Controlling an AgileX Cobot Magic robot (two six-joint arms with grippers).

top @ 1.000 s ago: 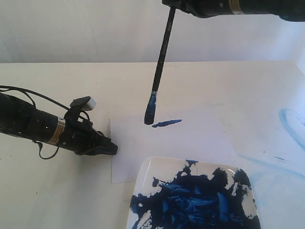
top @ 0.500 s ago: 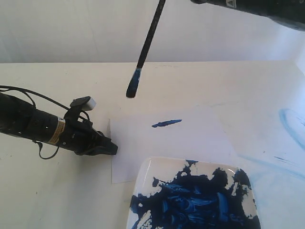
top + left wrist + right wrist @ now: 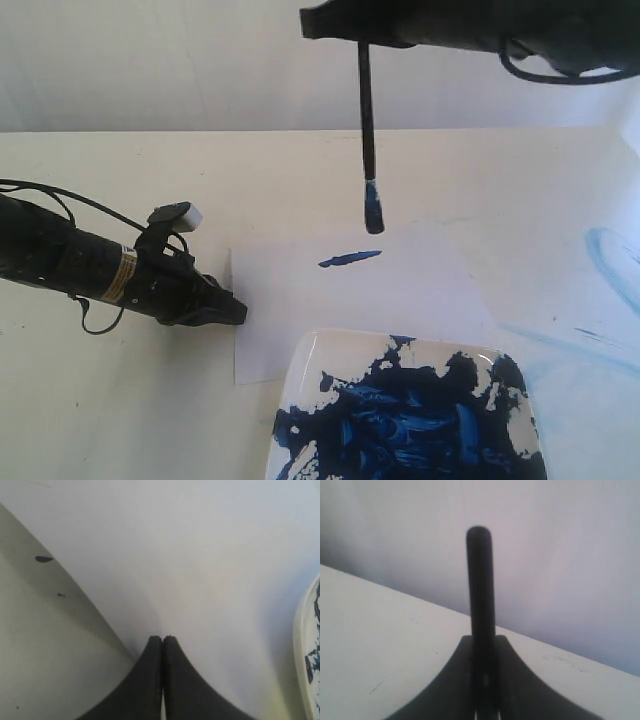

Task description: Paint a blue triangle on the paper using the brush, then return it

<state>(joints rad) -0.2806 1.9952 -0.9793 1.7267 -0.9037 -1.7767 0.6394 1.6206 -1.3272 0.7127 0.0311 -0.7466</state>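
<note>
The brush [image 3: 367,130] hangs almost upright from my right gripper [image 3: 362,38], which is shut on its black handle high above the table. Its dark-blue tip [image 3: 373,212] hovers just above the paper [image 3: 400,290]. Only one short dark-blue stroke [image 3: 350,258] lies on the sheet; no blue triangle shows. The right wrist view has the handle end [image 3: 480,585] standing up between the fingers. My left gripper [image 3: 238,312] rests shut with nothing in it, its fingertips [image 3: 162,641] on the paper's left edge [image 3: 200,570].
A white square dish [image 3: 330,362] smeared with dark-blue paint sits at the front, touching the paper's near edge; its rim [image 3: 302,645] shows in the left wrist view. Pale light-blue smears [image 3: 610,260] mark the cream table at the right.
The brush swung up and left off the paper after the stroke, then came back right and now hangs nearly vertical above the stroke. The left arm has not moved.
</note>
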